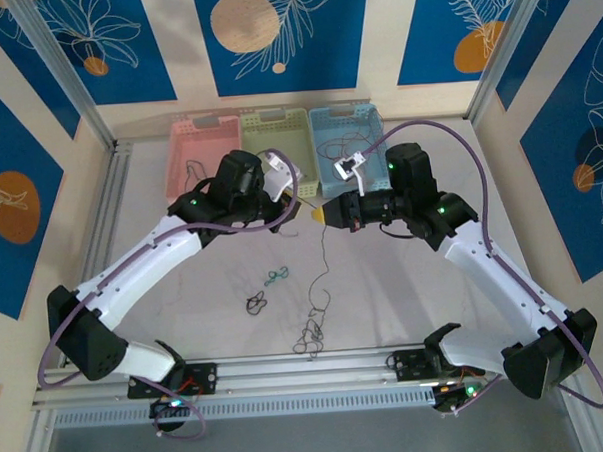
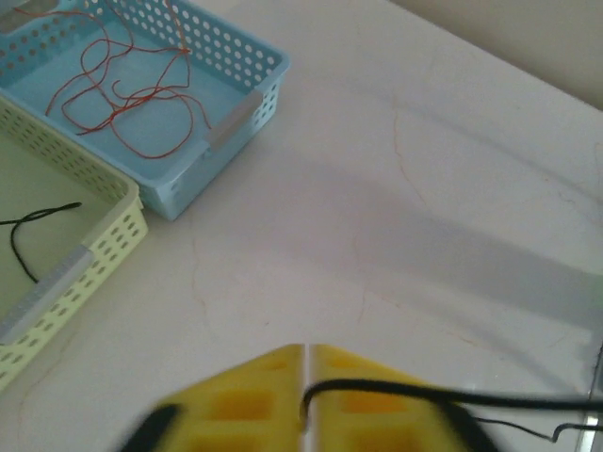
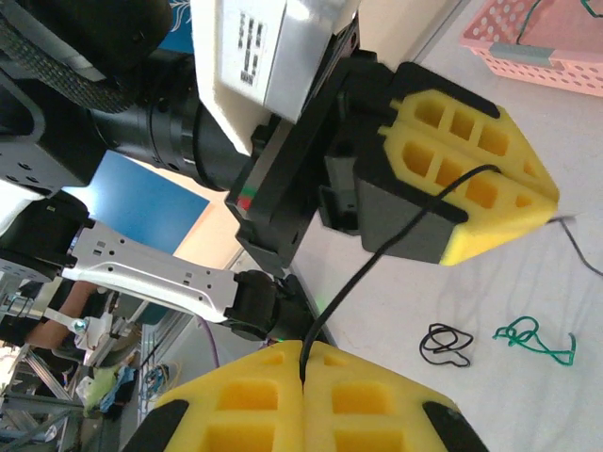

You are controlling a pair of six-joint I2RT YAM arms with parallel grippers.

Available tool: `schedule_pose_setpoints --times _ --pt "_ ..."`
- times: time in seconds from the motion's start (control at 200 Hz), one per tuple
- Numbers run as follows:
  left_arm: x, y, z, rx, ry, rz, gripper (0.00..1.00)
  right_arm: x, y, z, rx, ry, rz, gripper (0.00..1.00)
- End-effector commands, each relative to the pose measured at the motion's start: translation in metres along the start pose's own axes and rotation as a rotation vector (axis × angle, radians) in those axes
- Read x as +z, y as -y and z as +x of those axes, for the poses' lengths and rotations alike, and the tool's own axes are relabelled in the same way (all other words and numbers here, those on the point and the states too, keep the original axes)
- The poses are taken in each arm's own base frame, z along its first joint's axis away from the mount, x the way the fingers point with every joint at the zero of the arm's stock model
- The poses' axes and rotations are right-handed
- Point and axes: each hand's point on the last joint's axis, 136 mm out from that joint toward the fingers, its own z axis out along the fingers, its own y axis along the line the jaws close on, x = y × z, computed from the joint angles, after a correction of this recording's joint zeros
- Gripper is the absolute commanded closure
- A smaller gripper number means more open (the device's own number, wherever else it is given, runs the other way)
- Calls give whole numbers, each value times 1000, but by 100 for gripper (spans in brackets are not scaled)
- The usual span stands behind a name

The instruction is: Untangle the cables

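In the top view, my left gripper (image 1: pixel 307 215) and right gripper (image 1: pixel 328 216) meet tip to tip above the table's middle. Both are shut on the same black cable (image 1: pixel 322 255). It hangs down to a black tangle (image 1: pixel 311 338) near the front rail. From the left wrist, the yellow jaws (image 2: pixel 306 350) pinch the black cable (image 2: pixel 452 395), which trails off to the right. From the right wrist, my shut gripper (image 3: pixel 303 345) holds the cable (image 3: pixel 377 259), which runs up to the left gripper's yellow fingers (image 3: pixel 490 188). A small black coil (image 3: pixel 446 344) and a green strand (image 3: pixel 533 339) lie loose on the table.
Three baskets stand along the far edge: pink (image 1: pixel 182 141), pale green (image 1: pixel 275 117) and blue (image 1: pixel 327 120). The blue basket (image 2: pixel 240 66) holds red cables (image 2: pixel 122 94); the pale green one (image 2: pixel 104 245) holds a black strand (image 2: pixel 28 231). A metal rail (image 1: pixel 308 371) runs along the front.
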Motion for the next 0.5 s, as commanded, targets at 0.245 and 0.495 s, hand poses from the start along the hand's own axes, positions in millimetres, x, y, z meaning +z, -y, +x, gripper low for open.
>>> schedule_pose_setpoints --times 0.245,0.495 --pt "-58 8 -51 -27 221 -49 100 -4 -4 2 -58 -2 33 100" --pt "-92 8 -66 -85 266 -92 100 1 13 4 -112 20 140 85"
